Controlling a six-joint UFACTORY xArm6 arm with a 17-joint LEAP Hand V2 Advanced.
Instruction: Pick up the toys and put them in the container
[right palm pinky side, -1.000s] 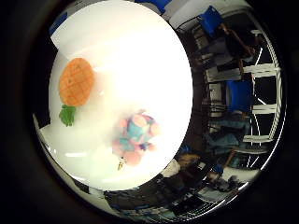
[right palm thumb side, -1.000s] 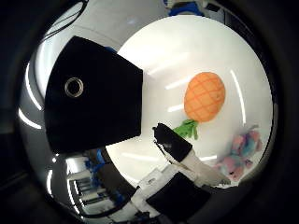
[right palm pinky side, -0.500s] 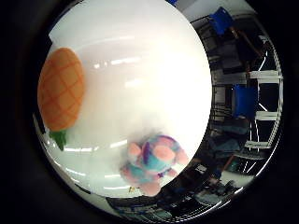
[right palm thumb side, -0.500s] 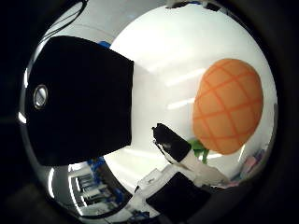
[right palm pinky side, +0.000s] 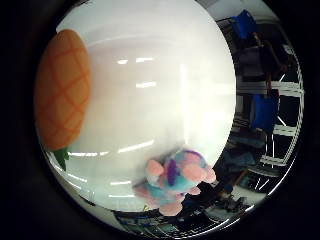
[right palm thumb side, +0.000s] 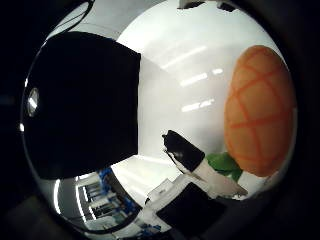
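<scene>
1. Now the hand is low over the white table, close to the pineapple toy.
2. Only one finger, black at the tip and white behind, shows, and it reaches out straight near the pineapple toy's green leaves. I cannot tell if the hand is open or closed.
3. The pineapple toy is orange with a criss-cross pattern, and it lies on the table, looking big and near.
4. A pink and blue plush toy sits near the table's edge, apart from the pineapple toy.
5. The black container stands on the table, on the finger's other side from the pineapple toy.
</scene>
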